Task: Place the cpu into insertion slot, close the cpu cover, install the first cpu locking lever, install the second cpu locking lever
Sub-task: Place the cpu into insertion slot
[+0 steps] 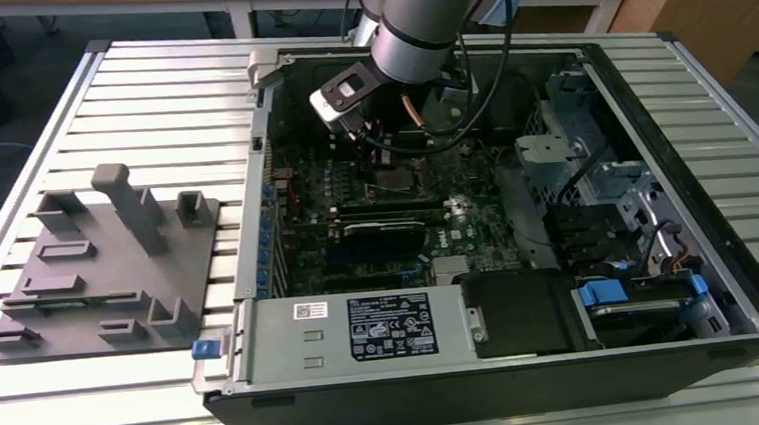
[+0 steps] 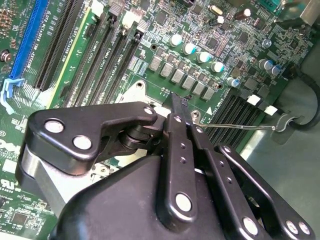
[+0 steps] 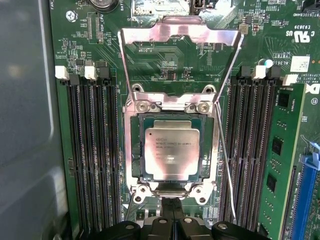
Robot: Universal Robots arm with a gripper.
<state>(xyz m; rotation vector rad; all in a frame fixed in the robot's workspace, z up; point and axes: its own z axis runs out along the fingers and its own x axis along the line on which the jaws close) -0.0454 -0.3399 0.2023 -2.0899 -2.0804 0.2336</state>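
The gripper (image 3: pixel 172 209) is seen nearest, its 2 fingers brought together with nothing between them, poised just beside the near edge of the socket (image 3: pixel 138 170). Inside that socket the chip (image 3: pixel 171 150) is found lying flat and square to the black rim, so placing it is judged done.

At the far edge of the socket the cover (image 3: pixel 178 31) is seen swung open on its hinge. The green board (image 3: pixel 100 45) shows through its window, and the cover is not yet laid over the chip. 1 thin wire lever (image 3: pixel 225 165) is seen running along 1 side of the socket, between it and a bank of memory slots (image 3: pixel 250 150), and it appears unlatched.

Closing the cover is therefore judged to be the step in hand. It calls for the frame to be tipped over from its far bar and lowered flat onto the socket. The chip must not be nudged, and the wire lever must be kept out from under the frame.

Farther off, in the exterior view, the arm (image 1: pixel 420 19) is seen reaching down into an open computer case (image 1: pixel 501 410) laid on a slatted table (image 1: pixel 143 79). A grey fixture (image 1: pixel 102 262) is set at the exterior view's left.
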